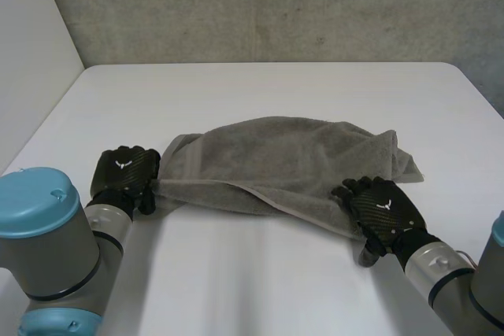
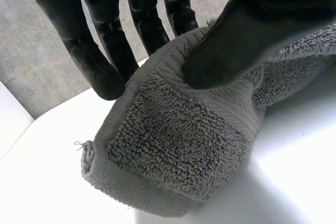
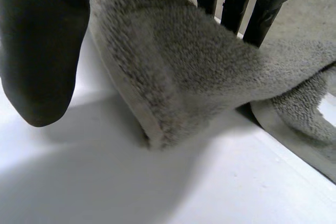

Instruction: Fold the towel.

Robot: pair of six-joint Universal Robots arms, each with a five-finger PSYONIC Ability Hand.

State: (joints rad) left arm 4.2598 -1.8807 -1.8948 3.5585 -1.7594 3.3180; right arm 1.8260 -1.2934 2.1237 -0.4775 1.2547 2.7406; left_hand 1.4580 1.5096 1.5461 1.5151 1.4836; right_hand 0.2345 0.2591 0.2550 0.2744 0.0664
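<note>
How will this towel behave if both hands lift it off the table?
Probably floppy: the towel sags in folds between the left hand and the right hand, so its middle would likely droop. Its looped pile looks grippy, so it should not slip from the left hand's pinch. Likely light, being soft cloth.

White table [image 1: 276, 88] before a grey concrete wall [image 1: 276, 5]

Grey towel [image 1: 291, 155] lying mostly spread out, with a few folds, on the white table [image 1: 260, 92]. Left hand [image 1: 124, 175] is curled round its left corner, right hand [image 1: 386, 210] open at the near edge on the right.
</note>
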